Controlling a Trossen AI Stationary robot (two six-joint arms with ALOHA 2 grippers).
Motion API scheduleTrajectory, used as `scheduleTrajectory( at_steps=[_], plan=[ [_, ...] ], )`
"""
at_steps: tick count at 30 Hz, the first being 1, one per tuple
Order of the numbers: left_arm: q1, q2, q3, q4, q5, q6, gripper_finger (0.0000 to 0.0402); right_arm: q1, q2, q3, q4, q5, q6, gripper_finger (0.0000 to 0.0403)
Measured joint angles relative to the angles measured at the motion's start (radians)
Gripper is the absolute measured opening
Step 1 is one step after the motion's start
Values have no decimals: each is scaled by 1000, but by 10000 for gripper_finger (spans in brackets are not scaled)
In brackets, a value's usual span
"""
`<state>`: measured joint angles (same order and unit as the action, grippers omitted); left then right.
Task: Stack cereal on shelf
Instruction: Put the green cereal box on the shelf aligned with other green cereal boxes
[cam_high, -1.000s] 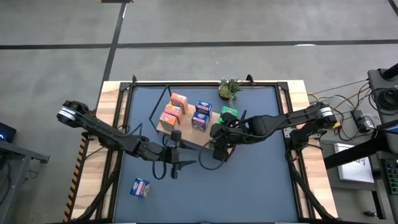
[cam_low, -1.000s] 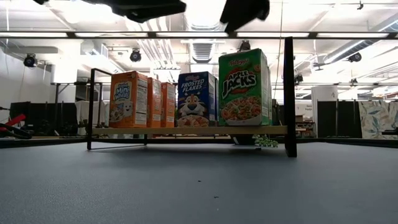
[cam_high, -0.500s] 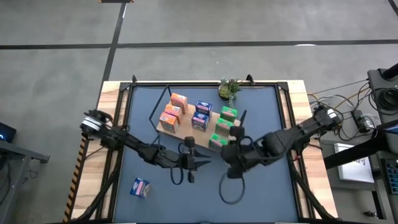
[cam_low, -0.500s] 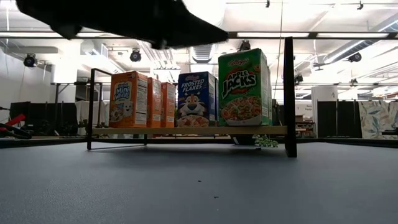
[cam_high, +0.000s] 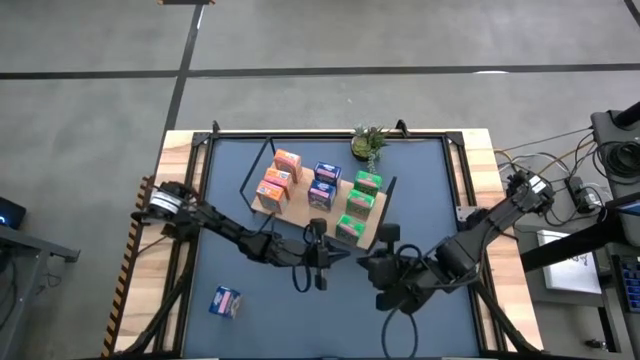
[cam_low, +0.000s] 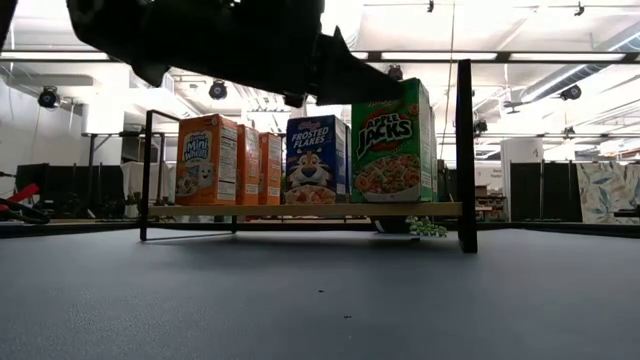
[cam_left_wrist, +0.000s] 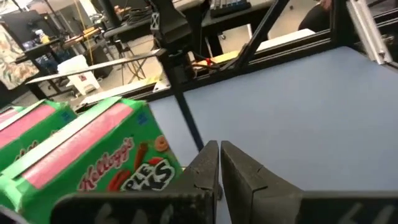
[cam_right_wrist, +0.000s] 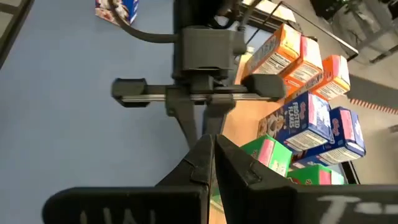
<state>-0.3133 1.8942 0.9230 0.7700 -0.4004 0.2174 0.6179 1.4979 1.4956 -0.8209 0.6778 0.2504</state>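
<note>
The shelf (cam_high: 300, 213) is a light-wood board on black legs in the middle of the table. On it stand cereal boxes: three orange (cam_high: 280, 174), two blue (cam_high: 324, 185) and three green (cam_high: 358, 205). One more blue box (cam_high: 227, 302) lies on the tabletop near the left front corner. My left gripper (cam_high: 343, 257) and my right gripper (cam_high: 364, 263) hover just in front of the shelf's near edge, tips facing each other. Both are shut with nothing between the fingers. In the left wrist view a green box (cam_left_wrist: 93, 152) is close beside the shut fingers (cam_left_wrist: 219, 168).
A small green plant (cam_high: 368, 143) stands at the table's far edge behind the shelf. A black cable loop (cam_high: 400, 322) hangs under my right arm near the front edge. Bare blue tabletop lies to the right and front of the shelf.
Both grippers have shut on nothing. My left gripper has gone toward the table's right edge, along the shelf's front. My right gripper has drawn back from the green boxes toward the near edge, and all three green boxes now show on the shelf.
</note>
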Motion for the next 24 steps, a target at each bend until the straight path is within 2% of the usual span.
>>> scheduleTrajectory(
  at_steps=[5,11,16,24],
  plan=[
    [26,2,0,-38,0,9,0,18,0,-38,81,6,-16,9],
    [46,64,-1,15,-6,-7,0,22,0,-47,104,6,-8,9],
    [52,106,0,41,-100,-17,0,22,0,-48,102,6,-8,9],
    [69,121,15,49,-107,-29,0,21,0,-48,102,6,-13,9]
  ],
)
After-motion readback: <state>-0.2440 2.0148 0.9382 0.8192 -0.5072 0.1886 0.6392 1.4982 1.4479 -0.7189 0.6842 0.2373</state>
